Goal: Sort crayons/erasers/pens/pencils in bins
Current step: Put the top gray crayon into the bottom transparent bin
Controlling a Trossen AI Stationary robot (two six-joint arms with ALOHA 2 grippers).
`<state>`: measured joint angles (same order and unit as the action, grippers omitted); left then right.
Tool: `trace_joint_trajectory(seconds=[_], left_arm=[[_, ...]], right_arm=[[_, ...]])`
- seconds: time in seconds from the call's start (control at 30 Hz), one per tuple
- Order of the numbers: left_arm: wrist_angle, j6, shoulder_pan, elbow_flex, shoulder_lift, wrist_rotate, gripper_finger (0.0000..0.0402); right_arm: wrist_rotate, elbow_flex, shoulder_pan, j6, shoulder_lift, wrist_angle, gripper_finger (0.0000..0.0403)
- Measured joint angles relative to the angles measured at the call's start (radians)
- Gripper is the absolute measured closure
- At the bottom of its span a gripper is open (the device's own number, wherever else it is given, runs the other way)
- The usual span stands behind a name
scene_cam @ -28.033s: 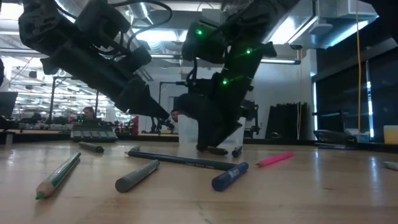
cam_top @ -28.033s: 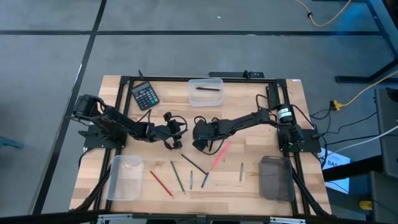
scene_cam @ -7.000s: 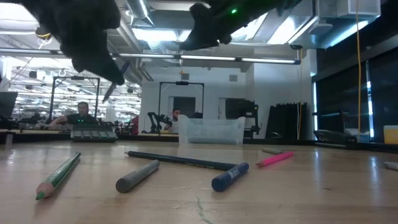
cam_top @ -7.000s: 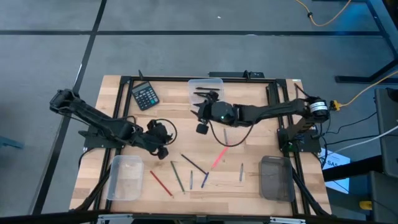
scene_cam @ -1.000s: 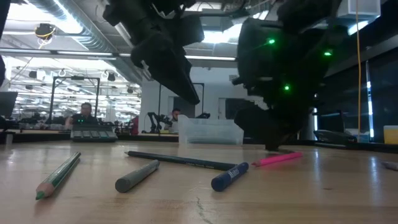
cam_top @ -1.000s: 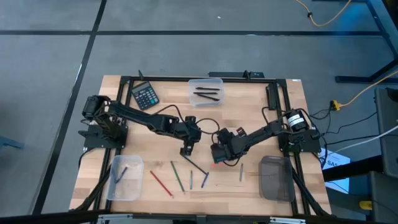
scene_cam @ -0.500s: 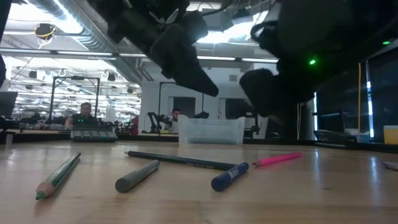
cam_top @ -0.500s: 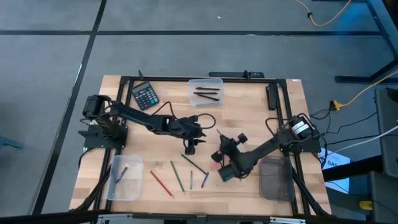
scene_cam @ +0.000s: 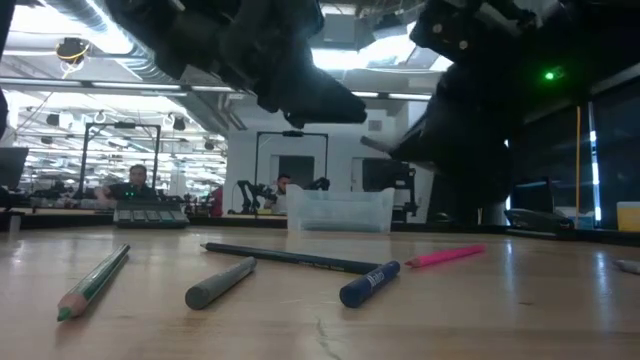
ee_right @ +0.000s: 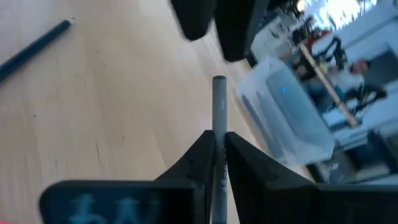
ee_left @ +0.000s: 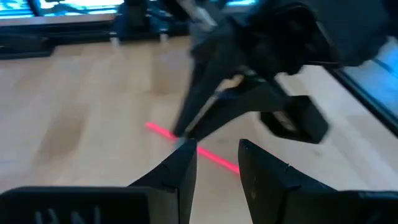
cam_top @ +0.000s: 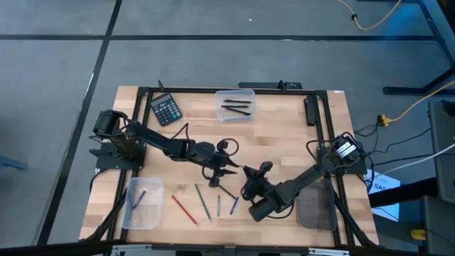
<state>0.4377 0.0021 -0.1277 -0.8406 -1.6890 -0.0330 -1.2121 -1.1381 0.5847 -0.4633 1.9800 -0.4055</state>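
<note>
Compared with a second ago, the right hand (ee_right: pixel 217 151) has been swung toward the table's near right, and the left hand (cam_top: pixel 222 168) has been raised over the loose sticks at mid-table.

A thin grey pencil (ee_right: pixel 218 112) is pinched end-on between the right fingers, probably so it can be handed to the left hand.

The left hand is held part-open with nothing between its fingers, aimed at the grey pencil, likely to take it next.

The remaining sticks (cam_top: pixel 206 200) are slim and short, lying flat on the pale wood table (cam_top: pixel 284 135). Three dark ones are already in the far clear bin (cam_top: pixel 235 105), one in the near-left bin (cam_top: pixel 142 203); both tubs are thin rounded plastic. A calculator (cam_top: pixel 166 109) is left at the far left.
</note>
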Motion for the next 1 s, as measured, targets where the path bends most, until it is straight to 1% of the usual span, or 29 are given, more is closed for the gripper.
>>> trace_joint_trajectory(seconds=[0.2, 0.3, 0.37, 0.53, 0.67, 0.83, 1.0], left_arm=[[-0.056, -0.017, -0.029, 0.000, 0.000, 0.126, 0.0291], [-0.093, -0.040, -0.041, 0.000, 0.000, 0.199, 0.0291], [-0.114, -0.046, -0.049, 0.000, 0.000, 0.217, 0.0291], [-0.115, -0.046, -0.078, 0.000, 0.000, 0.245, 0.0296], [-0.113, -0.045, -0.100, 0.000, 0.000, 0.306, 0.0311], [-0.114, -0.049, -0.113, 0.000, 0.000, 0.320, 0.0339], [-0.118, -0.054, -0.118, 0.000, 0.000, 0.327, 0.0375]], right_arm=[[0.002, 0.000, -0.013, 0.368, -0.001, 0.206, 0.0360], [0.001, 0.000, -0.013, 0.499, -0.001, 0.274, 0.0360], [0.001, 0.000, -0.014, 0.553, -0.001, 0.301, 0.0360], [0.004, -0.001, -0.022, 0.623, -0.002, 0.319, 0.0359], [0.064, -0.001, -0.047, 0.633, -0.002, 0.319, 0.0359], [0.133, -0.001, -0.075, 0.633, -0.002, 0.319, 0.0359], [0.135, -0.001, -0.085, 0.663, -0.002, 0.323, 0.0359]])
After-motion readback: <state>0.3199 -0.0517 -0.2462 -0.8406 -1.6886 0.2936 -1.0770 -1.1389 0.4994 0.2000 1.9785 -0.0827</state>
